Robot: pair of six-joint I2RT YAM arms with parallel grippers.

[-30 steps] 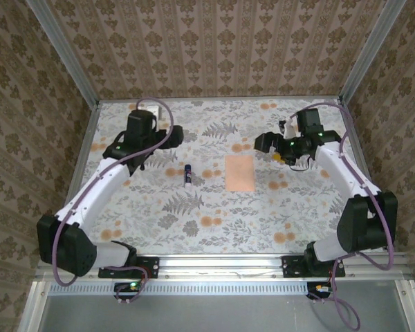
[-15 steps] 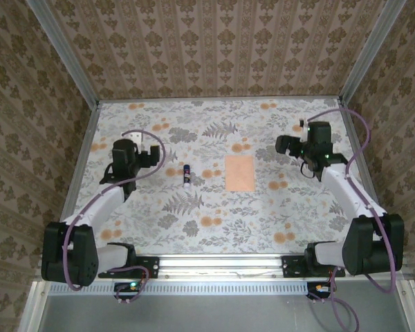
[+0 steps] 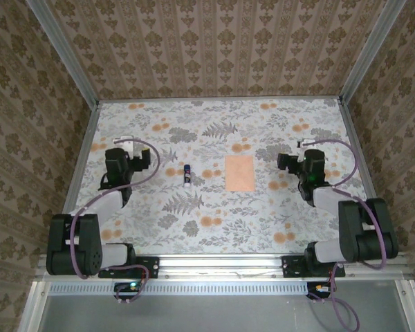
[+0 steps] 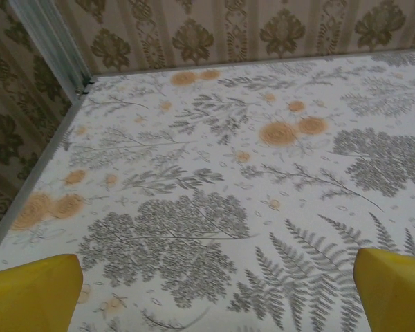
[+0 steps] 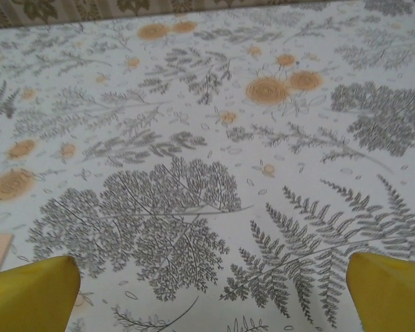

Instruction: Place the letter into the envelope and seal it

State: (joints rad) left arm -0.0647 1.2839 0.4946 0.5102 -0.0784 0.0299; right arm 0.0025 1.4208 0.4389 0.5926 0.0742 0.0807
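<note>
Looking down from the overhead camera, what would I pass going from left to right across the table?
left gripper → glue stick → envelope → right gripper

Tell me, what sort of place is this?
Probably a robot test booth, dressed like a home: left arm and right arm bolted to a rail, wallpapered walls in a metal frame, and a floral table with an envelope and glue stick.

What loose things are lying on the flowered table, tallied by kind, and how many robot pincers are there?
Peach envelope: 1
Small white tube with dark cap: 1
Open pincers: 2, the left pincer and the right pincer
Total: 4
</note>
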